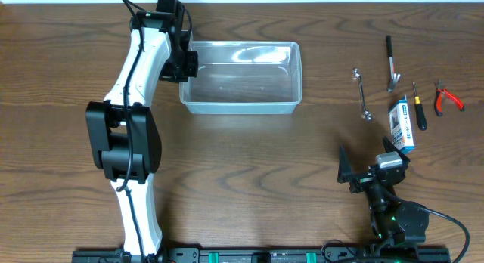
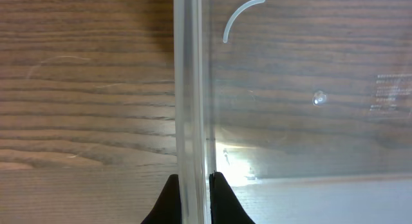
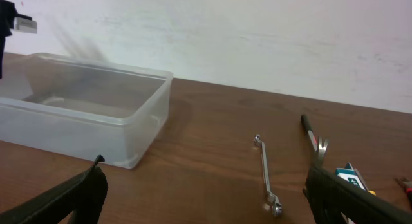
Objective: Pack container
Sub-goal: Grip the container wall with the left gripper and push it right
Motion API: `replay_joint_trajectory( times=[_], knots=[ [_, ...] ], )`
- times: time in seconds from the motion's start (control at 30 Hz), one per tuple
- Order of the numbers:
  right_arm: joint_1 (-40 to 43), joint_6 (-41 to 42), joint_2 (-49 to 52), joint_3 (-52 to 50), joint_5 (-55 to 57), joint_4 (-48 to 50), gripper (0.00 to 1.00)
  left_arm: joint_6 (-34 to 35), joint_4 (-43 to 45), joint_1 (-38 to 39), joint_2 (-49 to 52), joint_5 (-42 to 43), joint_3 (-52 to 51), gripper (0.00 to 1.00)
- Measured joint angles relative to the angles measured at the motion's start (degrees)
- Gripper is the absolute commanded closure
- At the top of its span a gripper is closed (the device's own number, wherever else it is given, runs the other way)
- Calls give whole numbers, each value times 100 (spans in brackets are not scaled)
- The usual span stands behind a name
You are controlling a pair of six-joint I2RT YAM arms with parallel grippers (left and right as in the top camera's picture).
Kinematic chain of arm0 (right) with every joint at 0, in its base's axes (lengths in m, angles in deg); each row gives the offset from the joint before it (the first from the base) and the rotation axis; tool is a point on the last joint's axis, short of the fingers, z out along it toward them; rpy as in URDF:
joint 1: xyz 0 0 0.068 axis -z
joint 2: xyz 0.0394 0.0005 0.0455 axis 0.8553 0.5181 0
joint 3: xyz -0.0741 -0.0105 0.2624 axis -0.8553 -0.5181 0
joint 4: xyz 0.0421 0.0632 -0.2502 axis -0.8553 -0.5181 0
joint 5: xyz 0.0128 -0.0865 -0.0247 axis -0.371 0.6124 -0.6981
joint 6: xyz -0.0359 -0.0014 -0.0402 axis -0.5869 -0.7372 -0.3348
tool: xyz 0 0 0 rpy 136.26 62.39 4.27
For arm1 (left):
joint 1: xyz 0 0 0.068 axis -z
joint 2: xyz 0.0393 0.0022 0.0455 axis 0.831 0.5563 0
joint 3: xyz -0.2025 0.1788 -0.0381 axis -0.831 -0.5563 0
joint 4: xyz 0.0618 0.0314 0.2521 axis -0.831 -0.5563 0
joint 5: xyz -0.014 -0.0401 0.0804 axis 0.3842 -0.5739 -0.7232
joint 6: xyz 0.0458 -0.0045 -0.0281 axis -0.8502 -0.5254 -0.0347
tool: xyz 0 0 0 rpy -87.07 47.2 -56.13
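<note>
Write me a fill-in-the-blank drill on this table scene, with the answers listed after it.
1. The left end effector grips the wall of the ____.
2. The container has no tools in it yet; it is ____.
3. The right end effector holds nothing and its jaws are ____.
4. The pliers have ____ handles.

Missing words: container; empty; open; red.

Clear rectangular container (image 1: 242, 106), rounded corners, rimmed, upright on desk (image 1: 265, 165). One short wall pinched between left fingers (image 2: 225, 201); well apart from right fingers (image 3: 84, 195).
</note>
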Motion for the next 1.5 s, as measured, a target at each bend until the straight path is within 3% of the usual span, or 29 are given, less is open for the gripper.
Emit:
replay_joint_trajectory(
  times=[1.0, 1.5],
  knots=[
    [0, 0, 0, 0, 0, 0, 1, 166, 79, 914, 0, 17, 0, 94],
    [0, 0, 0, 0, 2, 0, 1, 1025, 267, 940, 0, 76, 0, 95]
  ],
)
